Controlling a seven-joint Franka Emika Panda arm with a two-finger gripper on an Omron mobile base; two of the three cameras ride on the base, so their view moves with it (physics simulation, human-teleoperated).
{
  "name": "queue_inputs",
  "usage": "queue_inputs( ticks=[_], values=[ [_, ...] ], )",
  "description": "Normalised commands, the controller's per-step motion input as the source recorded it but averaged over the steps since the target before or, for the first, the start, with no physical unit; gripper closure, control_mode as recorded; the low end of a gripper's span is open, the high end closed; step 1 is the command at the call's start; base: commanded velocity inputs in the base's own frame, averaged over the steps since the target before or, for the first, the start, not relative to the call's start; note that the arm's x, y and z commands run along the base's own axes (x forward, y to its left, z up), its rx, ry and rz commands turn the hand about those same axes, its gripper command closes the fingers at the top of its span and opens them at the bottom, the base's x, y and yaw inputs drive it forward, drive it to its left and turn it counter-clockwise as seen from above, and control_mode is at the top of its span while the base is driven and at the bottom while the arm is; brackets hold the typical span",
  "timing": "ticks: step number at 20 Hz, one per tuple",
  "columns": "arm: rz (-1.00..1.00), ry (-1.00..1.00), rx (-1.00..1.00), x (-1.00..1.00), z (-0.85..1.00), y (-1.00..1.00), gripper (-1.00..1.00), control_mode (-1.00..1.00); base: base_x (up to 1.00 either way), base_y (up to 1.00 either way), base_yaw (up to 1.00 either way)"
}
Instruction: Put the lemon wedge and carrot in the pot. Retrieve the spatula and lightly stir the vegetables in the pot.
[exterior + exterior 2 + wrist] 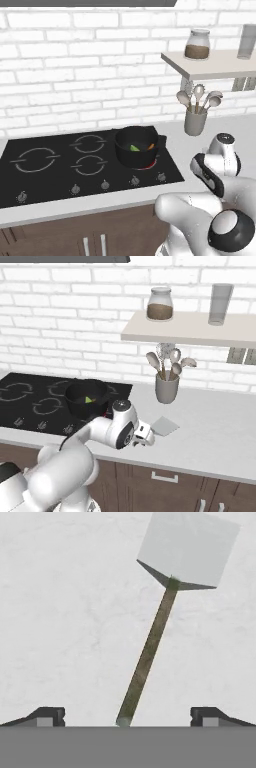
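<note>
The black pot [136, 146] [87, 397] stands on the hob's front right ring. Inside it lie the yellow-green lemon wedge [134, 148] [89, 400] and the small orange carrot [151, 146]. The spatula [147, 657] lies flat on the grey counter right of the hob, its square pale blade [165, 426] at the far end. My gripper [127, 718] is open and points down at the counter. The near end of the spatula's handle lies midway between the two fingertips, and neither of them touches it.
A grey utensil cup [195, 120] [166, 387] with spoons stands at the back wall. Above it a shelf [190, 328] carries a jar [160, 304] and a glass [220, 303]. The hob [60, 165] has knobs along its front edge.
</note>
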Motion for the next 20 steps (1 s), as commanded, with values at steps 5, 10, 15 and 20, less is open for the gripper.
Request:
queue_inputs(
  ticks=[5, 10, 15, 20],
  values=[
    [-0.02, 0.02, 0.03, 0.45, -0.45, -0.1, -1.0, -1.0, 0.0, 0.0, 0.0],
    [-0.03, 0.05, 0.0, 0.43, -0.36, 0.0, 1.0, -1.0, 0.0, 0.0, 0.0],
    [-0.02, 0.1, 0.04, 0.13, -0.29, -0.06, 1.0, -1.0, 0.0, 0.0, 0.0],
    [0.0, 0.09, 0.12, -0.08, -0.18, 0.0, 1.0, -1.0, 0.0, 0.0, 0.0]
  ],
)
